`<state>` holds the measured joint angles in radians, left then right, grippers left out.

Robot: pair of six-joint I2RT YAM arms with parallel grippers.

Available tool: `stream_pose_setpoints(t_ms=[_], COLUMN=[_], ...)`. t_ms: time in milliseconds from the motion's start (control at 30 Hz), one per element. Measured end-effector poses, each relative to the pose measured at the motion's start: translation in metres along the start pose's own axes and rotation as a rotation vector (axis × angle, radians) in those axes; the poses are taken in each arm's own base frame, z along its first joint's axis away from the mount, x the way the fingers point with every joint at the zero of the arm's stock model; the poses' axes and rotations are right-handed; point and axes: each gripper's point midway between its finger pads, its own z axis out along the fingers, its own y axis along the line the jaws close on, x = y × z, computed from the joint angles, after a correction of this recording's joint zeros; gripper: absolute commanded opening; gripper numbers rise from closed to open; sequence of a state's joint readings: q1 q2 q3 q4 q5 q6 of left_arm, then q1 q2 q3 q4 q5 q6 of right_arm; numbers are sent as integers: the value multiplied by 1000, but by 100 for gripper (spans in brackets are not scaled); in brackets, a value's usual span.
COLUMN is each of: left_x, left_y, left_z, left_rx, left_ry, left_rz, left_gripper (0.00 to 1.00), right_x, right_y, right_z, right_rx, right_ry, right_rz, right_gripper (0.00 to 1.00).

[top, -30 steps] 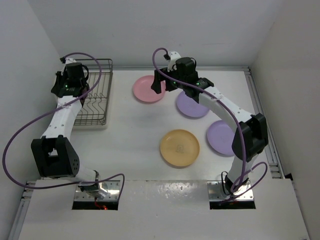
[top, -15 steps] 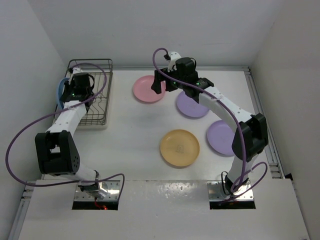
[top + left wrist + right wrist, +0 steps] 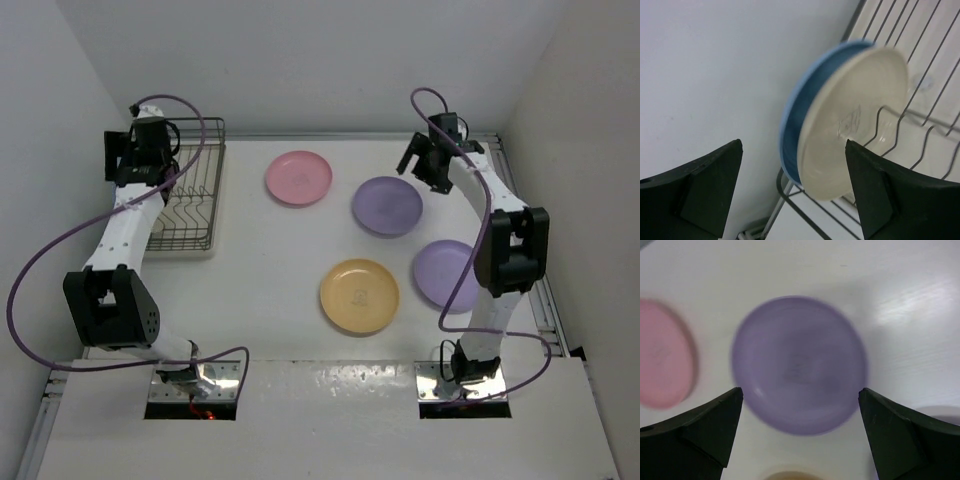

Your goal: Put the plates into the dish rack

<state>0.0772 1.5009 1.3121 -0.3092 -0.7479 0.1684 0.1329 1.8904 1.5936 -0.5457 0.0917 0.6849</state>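
White walls close in a white surface point(image 3: 270, 250) on three sides. From overhead the left arm hides the far end of the dish rack point(image 3: 190, 215), which stands at the far left corner, so neither racked plate shows in that view. Both wrist views are blurred. The left wrist view makes out two plates standing on edge among the rack wires, touching face to face, with the cream plate point(image 3: 855, 115) nearer the camera and the blue plate point(image 3: 799, 107) behind it against the left wall. Their lower edges show between the fingers point(image 3: 700, 190).

The left tool point(image 3: 793, 150) hangs just short of these two plates, its jaws spread wide and gripping nothing. The right tool point(image 3: 800, 392) is released as well. It hovers near the far right corner, above one lavender plate point(image 3: 800, 365) that lies flat between its spread fingers and well below them.

Six plates in all: two in the rack and four flat on the surface. The pink plate point(image 3: 298, 178) lies toward the far edge. The orange plate point(image 3: 359, 295) lies near the middle. The second lavender plate point(image 3: 445, 275) lies toward the right edge, partly covered by the right arm.
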Motion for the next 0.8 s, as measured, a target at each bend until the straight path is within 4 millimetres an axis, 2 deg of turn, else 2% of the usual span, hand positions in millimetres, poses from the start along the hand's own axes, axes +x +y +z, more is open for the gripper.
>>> stream_pose_setpoints(t_ms=[67,167,300,333,467,500,533,700,800], left_x=[-21,-54,-84,-86,-72,-67,-62,-49,-44], left_y=[3,6,-9,-16,-50,-56,-62,-85,-100], left_z=[-6,-21,-46,-51,-69,-73,-77,-96,-111], left_rx=[26,96,261,308,506,547,589,758,879], left_ry=[-36,-93,-161,-167,-143,-129,-120,-100,-100], left_rz=[-22,-40,-22,-7,72,90,104,148,158], left_gripper=[89,89,89,89,89,89,89,88,82], right_x=[7,26,59,65,69,69,68,47,38], right_y=[-35,-73,-106,-110,-109,-109,-108,-97,-92], right_z=[18,51,88,92,96,96,94,84,65], right_rx=[107,226,314,326,325,322,317,277,270], right_ry=[38,129,234,254,255,256,257,186,130], right_rz=[43,90,118,117,113,110,102,64,-12], right_gripper=[89,79,64,53,21,4,0,0,0])
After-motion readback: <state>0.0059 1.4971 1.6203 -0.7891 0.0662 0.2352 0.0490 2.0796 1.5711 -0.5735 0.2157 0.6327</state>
